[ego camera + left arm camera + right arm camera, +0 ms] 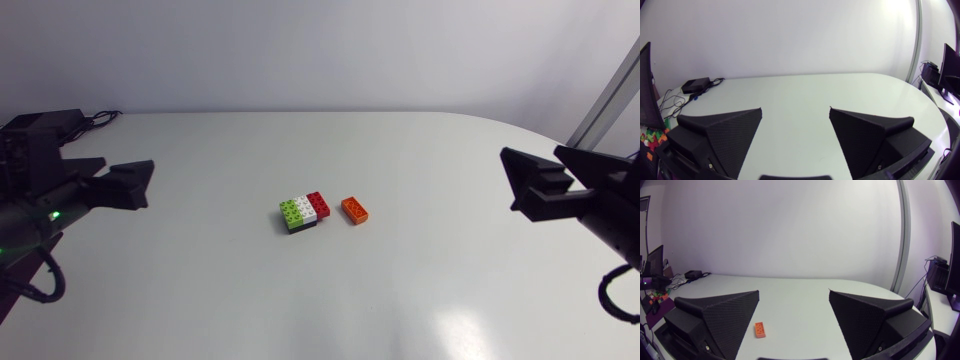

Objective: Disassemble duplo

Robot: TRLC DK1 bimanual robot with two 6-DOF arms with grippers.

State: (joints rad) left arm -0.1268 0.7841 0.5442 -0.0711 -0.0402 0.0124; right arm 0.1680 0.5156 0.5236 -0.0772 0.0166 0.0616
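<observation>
A small duplo stack [302,211] stands near the middle of the white table [420,170]: green, white and red bricks side by side on a black layer. A loose orange brick [354,210] lies just to its right, apart from it; the right wrist view shows the orange brick [760,329] ahead of the right fingers. My left gripper [128,184] is at the left side, open and empty, far from the bricks. My right gripper [528,186] is at the right side, open and empty. The left wrist view shows only bare table between the left fingers [725,132].
A small black box with cables [695,85] lies on the table's far corner in the left wrist view. Cables [100,117] trail at the table's back left edge.
</observation>
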